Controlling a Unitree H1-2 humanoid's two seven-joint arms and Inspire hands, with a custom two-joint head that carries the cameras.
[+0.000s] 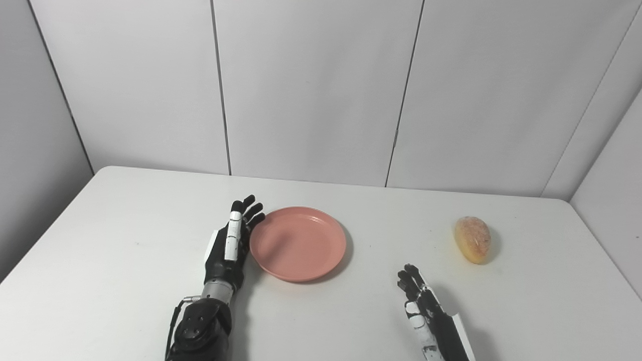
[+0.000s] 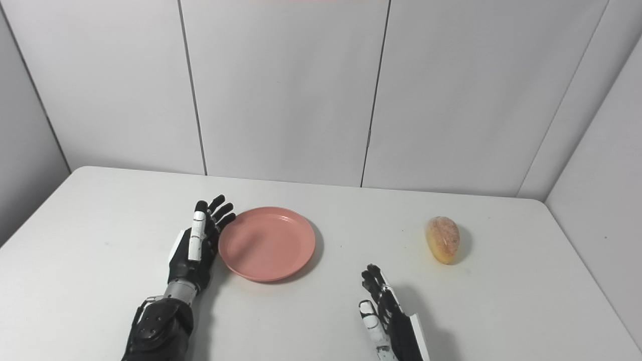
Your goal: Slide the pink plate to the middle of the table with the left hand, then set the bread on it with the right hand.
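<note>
We see the plate (image 1: 298, 243) near the middle of the table (image 1: 120, 260), our left hand (image 1: 229, 248) just beside its left edge, the bread (image 1: 472, 239) far right, our right hand (image 1: 426, 313) in front.

Black fingers (image 1: 253, 209), white panels, silver wrist

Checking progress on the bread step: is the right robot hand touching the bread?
Apart. The left eye view shows bare table between the right robot hand and the bread.

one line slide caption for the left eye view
Left hand open beside pink plate; bread untouched, right hand waiting.
</note>
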